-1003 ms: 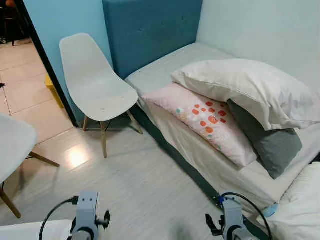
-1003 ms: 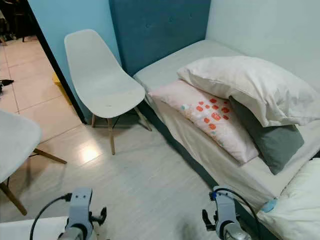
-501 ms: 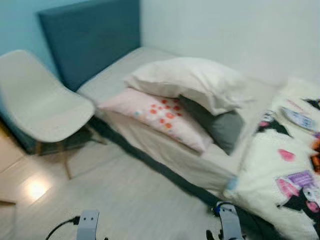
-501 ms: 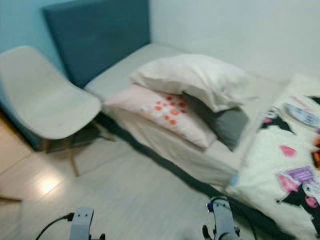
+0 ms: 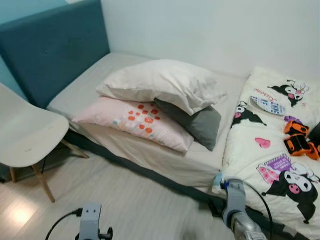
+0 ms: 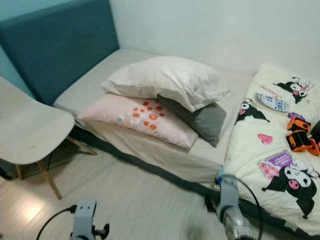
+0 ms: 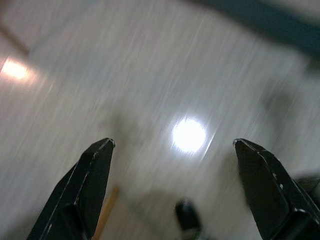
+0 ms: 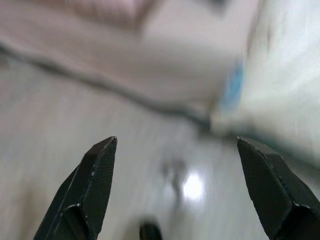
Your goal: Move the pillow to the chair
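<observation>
Three pillows are stacked on the bed point(image 5: 85, 82): a white pillow point(image 5: 160, 82) on top, a pink pillow with red dots point(image 5: 137, 120) under it toward the bed's edge, and a grey pillow point(image 5: 192, 120) beneath to the right. The white chair point(image 5: 25, 135) stands on the floor at the left, beside the blue headboard point(image 5: 50, 47). My left gripper point(image 7: 172, 150) is open over bare floor. My right gripper point(image 8: 175, 150) is open too, low near the bed's edge. Both arms point(image 5: 90, 225) point(image 5: 235, 210) stay low at the front.
A white cartoon-print blanket point(image 5: 280, 150) covers the bed's right part, with an orange toy point(image 5: 297, 140) and a small packet point(image 5: 267, 105) on it. Pale wood floor point(image 5: 140, 205) lies between me and the bed. White wall runs behind the bed.
The camera has swung right: the chair slid to the left edge, the pillows moved to the centre, and the cartoon blanket came into view. Pillows and chair themselves have not moved.
</observation>
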Controlling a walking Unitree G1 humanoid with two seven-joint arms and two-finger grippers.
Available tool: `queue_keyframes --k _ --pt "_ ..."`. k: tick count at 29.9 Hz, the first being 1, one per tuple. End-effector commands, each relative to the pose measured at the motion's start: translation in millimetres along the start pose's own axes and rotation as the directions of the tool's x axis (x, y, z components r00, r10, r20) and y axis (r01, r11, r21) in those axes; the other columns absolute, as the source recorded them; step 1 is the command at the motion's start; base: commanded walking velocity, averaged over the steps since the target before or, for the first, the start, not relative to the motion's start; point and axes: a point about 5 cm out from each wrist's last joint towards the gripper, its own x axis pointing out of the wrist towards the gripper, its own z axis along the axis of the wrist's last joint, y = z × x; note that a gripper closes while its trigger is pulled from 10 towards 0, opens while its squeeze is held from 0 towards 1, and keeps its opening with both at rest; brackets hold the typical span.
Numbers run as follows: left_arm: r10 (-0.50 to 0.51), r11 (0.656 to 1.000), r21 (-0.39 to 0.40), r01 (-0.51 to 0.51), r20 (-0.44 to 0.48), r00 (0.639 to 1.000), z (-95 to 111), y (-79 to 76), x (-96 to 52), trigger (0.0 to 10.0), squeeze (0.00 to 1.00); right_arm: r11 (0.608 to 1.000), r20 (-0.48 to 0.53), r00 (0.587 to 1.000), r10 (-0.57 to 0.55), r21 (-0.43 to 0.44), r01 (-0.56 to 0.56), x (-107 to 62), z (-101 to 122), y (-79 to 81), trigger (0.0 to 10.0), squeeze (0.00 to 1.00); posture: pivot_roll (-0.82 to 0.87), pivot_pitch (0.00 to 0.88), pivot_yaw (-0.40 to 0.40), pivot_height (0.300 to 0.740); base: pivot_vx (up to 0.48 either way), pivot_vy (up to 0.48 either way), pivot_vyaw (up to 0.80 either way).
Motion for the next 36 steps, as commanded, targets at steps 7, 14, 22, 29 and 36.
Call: queue_keyframes --k 7,14,22,29,36 --pt "-0.003 0.999 -0.031 0.008 0.166 0.986 39.0 -4.6 8.3 10.0 0.00 0.926 0.268 0.887 0.375 -0.073 -0.370 12.2 74.6 52.6 10.0 0.00 -0.22 0.100 0.040 0.740 0.480 0.000 0.00" --pt "0.013 1.000 -0.029 -0.008 0.182 0.983 43.1 -1.8 9.0 10.0 0.00 0.838 0.406 0.734 0.544 -0.228 -0.495 1.9 121.8 81.6 10.0 0.00 -0.22 0.107 0.040 0.740 0.480 0.000 -0.56" --pt "0.009 1.000 -0.012 -0.007 0.142 0.990 29.9 -2.3 6.2 10.0 0.00 0.879 0.576 0.665 0.476 -0.282 -0.386 -11.9 178.4 67.7 10.0 0.00 -0.23 0.114 0.040 0.740 0.480 0.000 -0.78" --pt "0.047 0.999 0.002 -0.047 0.066 0.997 11.4 5.2 2.0 10.0 0.00 0.879 0.589 0.685 0.430 -0.447 -0.168 -29.2 218.1 45.9 10.0 0.00 -0.23 0.120 0.039 0.740 0.343 0.000 0.00" --pt "0.088 0.996 0.023 -0.087 -0.036 0.995 -14.2 14.8 -6.1 10.0 0.00 0.566 0.258 0.783 0.566 -0.812 -0.142 -42.7 204.7 26.5 10.0 0.00 -0.23 0.124 0.045 0.740 0.000 0.000 0.00"
